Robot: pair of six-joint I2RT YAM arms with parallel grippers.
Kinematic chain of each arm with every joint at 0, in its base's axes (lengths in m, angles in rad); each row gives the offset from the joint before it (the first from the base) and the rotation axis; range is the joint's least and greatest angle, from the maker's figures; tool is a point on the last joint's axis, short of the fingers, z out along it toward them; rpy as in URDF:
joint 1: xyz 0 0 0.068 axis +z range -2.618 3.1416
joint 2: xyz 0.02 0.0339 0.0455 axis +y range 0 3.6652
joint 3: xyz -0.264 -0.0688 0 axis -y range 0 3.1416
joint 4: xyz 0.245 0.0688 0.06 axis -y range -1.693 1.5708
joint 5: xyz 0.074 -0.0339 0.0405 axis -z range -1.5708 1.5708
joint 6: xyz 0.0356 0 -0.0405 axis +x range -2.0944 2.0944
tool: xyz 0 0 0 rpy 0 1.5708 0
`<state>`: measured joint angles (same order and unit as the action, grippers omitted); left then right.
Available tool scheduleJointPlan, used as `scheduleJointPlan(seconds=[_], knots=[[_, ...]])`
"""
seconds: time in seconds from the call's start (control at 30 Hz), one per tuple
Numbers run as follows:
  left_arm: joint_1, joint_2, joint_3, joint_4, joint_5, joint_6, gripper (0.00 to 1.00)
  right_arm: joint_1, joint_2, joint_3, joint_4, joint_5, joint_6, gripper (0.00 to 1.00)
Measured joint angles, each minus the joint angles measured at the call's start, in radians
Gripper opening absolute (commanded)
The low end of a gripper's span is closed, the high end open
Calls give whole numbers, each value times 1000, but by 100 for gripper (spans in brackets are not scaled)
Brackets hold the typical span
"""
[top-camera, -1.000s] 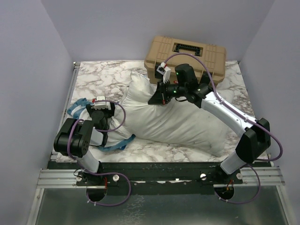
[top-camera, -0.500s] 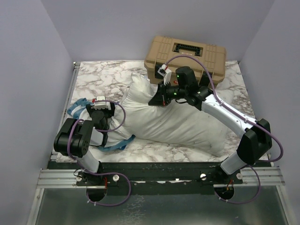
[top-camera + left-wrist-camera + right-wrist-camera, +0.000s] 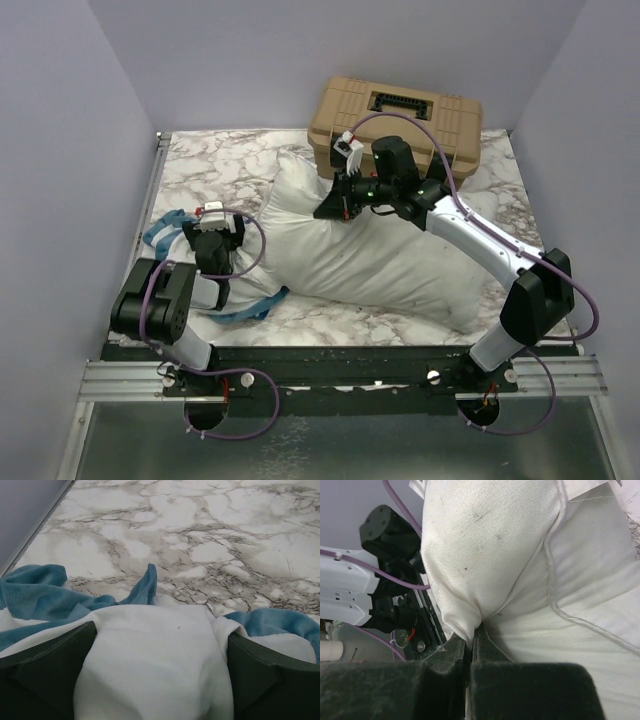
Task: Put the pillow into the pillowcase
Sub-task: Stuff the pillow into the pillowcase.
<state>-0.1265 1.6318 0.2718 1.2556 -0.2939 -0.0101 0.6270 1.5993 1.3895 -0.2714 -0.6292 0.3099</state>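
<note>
**A:** Start on the left. What has the left gripper (image 3: 160, 630) got?

**B:** Nothing yet; its open jaws are at the pillowcase (image 3: 35, 597). It lies bunched at the near left of the marble table (image 3: 210, 165), white side showing and the blue frill spilling around it. The jaws stand wide open, and a thick wad of the white cloth fills the gap, but they are not yet clamped on the cloth.

**A:** Is the mouth of the case open?

**B:** I cannot tell. From above, the arm covers most of it.

**A:** And the pillow (image 3: 380, 260)?

**B:** It lies across the middle of the table, from its left end beside the pillowcase to the near right corner. Nearly all of it is out in the open (whether its left end has entered the case is hidden under the left arm).

**A:** The right gripper (image 3: 471, 642)?

**B:** Its fingers are pinched almost together on a fold of pillow fabric on the far upper side, just in front of the tan hard case (image 3: 400, 120).

**A:** So which step is this?

**B:** My judgement is early stuffing: the case is not yet anchored, the pillow is held, and little or nothing is inside. The next move calls for the left gripper to close on the pillowcase while the right holds the pillow. With so shallow a pinch the fold could slip, and the plump fill may bunch at the mouth.
</note>
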Motion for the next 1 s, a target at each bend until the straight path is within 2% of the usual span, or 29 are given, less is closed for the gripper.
scheduleJointPlan(seconds=[0.1, 0.3, 0.4, 0.53, 0.77, 1.0], knots=[[0, -150, 74, -281, -27, -43, 99, 0, 14, 13, 0, 0, 0, 0], [1, -510, 372, -858, 31, -158, 99, 0, 15, 8, 5, 0, 0, 0], [0, -634, 431, -1094, 40, -228, 99, 0, 14, -4, 16, 0, 1, 0], [2, -742, 484, -1405, -23, -387, 98, 0, 13, -15, 30, 0, 3, 0], [3, -735, 631, -1720, -6, -558, 92, 0, 11, -16, 36, 0, 3, 0], [3, -610, 672, -1839, 110, -634, 95, 0, 10, -16, 38, 0, 3, 0]])
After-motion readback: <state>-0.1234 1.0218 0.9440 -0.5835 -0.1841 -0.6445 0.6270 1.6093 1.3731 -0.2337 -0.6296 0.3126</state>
